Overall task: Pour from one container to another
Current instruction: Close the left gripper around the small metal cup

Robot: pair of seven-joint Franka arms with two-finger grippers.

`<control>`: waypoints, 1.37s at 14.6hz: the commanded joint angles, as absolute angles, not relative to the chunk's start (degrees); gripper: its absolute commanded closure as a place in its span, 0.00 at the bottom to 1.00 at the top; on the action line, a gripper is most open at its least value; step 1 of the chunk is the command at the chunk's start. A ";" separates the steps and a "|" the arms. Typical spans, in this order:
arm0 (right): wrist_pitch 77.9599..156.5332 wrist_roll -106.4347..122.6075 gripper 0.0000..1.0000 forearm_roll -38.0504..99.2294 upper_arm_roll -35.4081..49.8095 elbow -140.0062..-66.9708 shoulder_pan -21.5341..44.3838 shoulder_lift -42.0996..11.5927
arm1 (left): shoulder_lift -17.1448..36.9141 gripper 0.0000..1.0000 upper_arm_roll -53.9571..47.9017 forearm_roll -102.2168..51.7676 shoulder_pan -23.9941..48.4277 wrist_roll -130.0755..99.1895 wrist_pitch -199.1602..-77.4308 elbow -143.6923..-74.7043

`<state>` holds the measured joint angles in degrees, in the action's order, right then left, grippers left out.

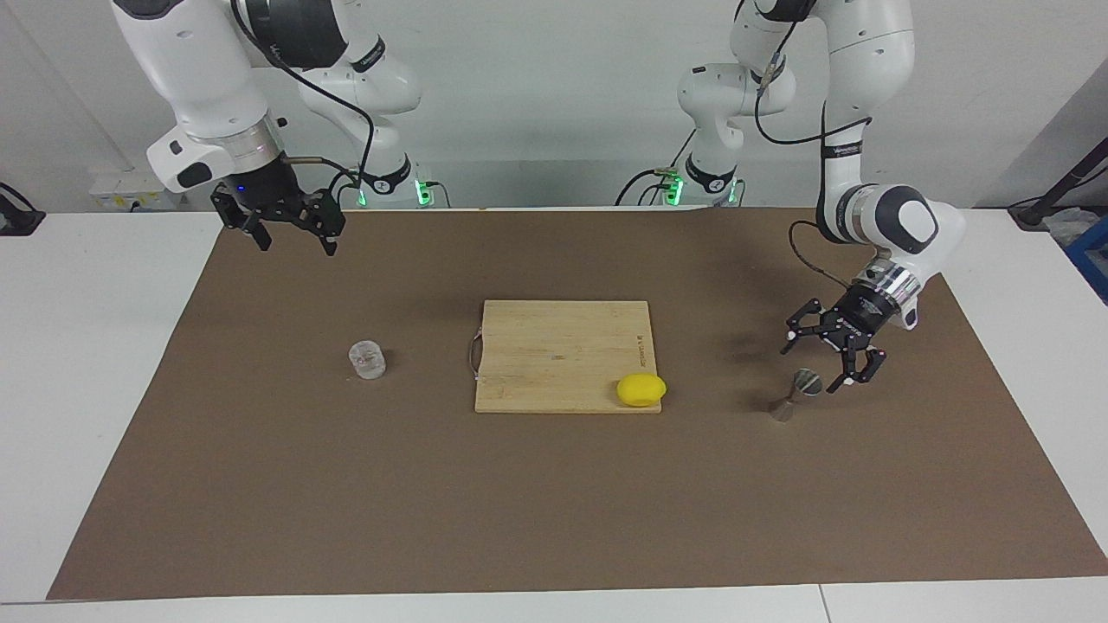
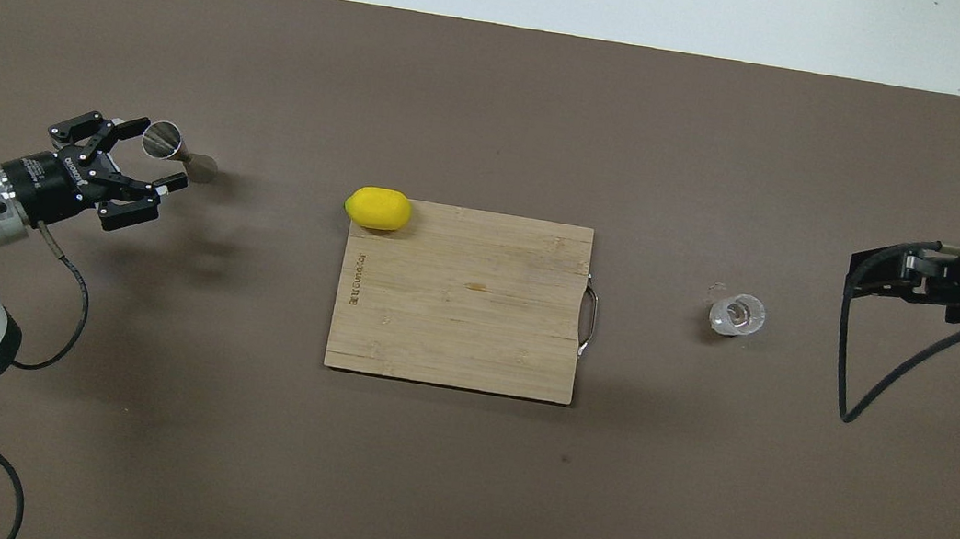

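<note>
My right hand (image 1: 290, 232) waits raised with its fingers spread and empty, above the table (image 1: 260, 484) at the cup's end of the cutting board (image 1: 563, 355). The glass cup (image 1: 367, 359) stands beside the board. At the board's other end, my left hand (image 1: 833, 363) hangs wide open, empty, just beside the steel jigger (image 1: 795, 394).

Robot lab: bare walls, paper-covered table (image 1: 260, 484).

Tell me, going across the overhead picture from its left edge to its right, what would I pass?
Left arm's open black gripper → small silvery steel hourglass jigger → yellow lemon → pale wooden cutting board → small clear glass cup → right arm's black gripper.
</note>
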<state>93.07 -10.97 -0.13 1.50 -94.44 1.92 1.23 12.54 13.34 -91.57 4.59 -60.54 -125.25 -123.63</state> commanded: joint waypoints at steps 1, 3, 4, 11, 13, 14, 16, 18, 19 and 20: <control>92.11 -10.02 0.00 -0.44 1.49 -94.57 1.67 1.76 | 12.92 0.07 13.71 -94.56 5.36 -59.16 -127.00 -124.10; 92.20 -10.02 0.00 -0.44 1.41 -94.57 1.67 1.76 | 13.10 0.09 13.71 -94.57 5.36 -58.97 -127.27 -124.10; 92.20 -10.02 0.00 -0.44 1.49 -94.57 1.67 1.76 | 13.01 0.09 13.71 -94.57 5.27 -58.97 -127.27 -124.10; 92.11 -9.93 0.00 -0.44 1.49 -94.57 1.67 1.76 | 12.83 0.45 13.62 -94.57 4.66 -59.06 -127.00 -124.10; 92.20 -9.93 0.00 -0.53 1.41 -94.57 1.58 1.76 | 12.75 0.88 13.62 -94.66 4.57 -58.98 -126.74 -124.10; 92.20 -9.93 0.00 -0.44 1.41 -94.57 1.58 1.76 | 12.83 0.99 13.62 -94.66 4.57 -58.89 -126.83 -124.10; 92.20 -9.58 0.00 -0.53 1.41 -94.57 1.58 1.76 | 12.92 1.00 13.62 -94.66 4.57 -58.89 -127.26 -123.75; 92.37 -9.49 0.00 -0.44 1.32 -94.57 1.50 1.76 | 12.75 1.00 13.54 -94.57 4.31 -58.89 -126.13 -123.31; 92.81 -9.58 0.00 -0.44 1.32 -94.66 1.49 1.76 | 12.74 1.00 13.36 -94.48 3.96 -58.89 -125.08 -122.61; 92.90 -10.28 0.00 -0.44 1.23 -94.57 1.41 1.76 | 12.74 1.00 13.10 -94.48 4.04 -58.97 -123.33 -121.56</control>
<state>93.06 -10.97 -0.13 1.45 -94.44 1.89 1.23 12.94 13.61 -93.32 4.71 -59.78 -125.93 -123.05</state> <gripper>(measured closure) 0.000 0.502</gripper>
